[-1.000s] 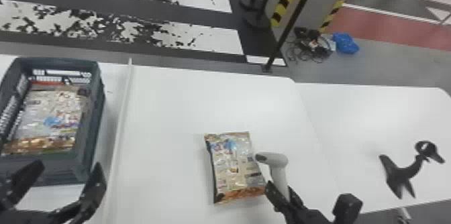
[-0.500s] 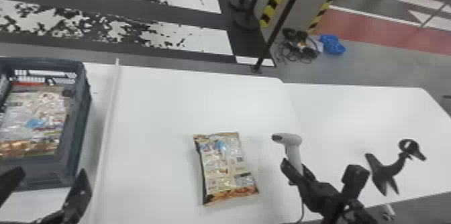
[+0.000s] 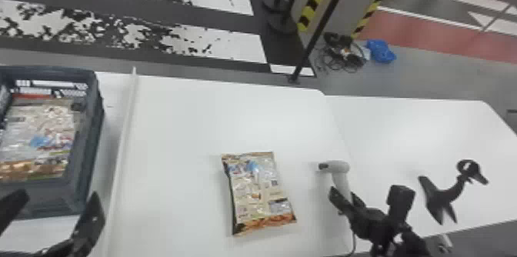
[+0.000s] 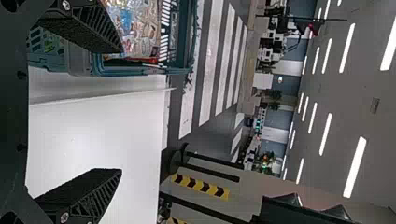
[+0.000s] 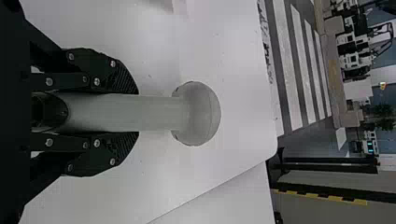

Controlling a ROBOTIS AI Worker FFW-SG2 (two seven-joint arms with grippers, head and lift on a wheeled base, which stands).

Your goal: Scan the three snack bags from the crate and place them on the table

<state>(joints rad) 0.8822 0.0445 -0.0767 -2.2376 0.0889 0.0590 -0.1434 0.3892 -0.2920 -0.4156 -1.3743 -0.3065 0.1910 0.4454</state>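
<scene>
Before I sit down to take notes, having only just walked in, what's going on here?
A robot is at work scanning snack bags. Its right gripper holds a handheld scanner by the handle, to the right of a snack bag lying on the white table. The left gripper is open and empty, near the crate on the left, which has more bagged snacks inside. Whether any bag has been scanned, I can't tell.
</scene>
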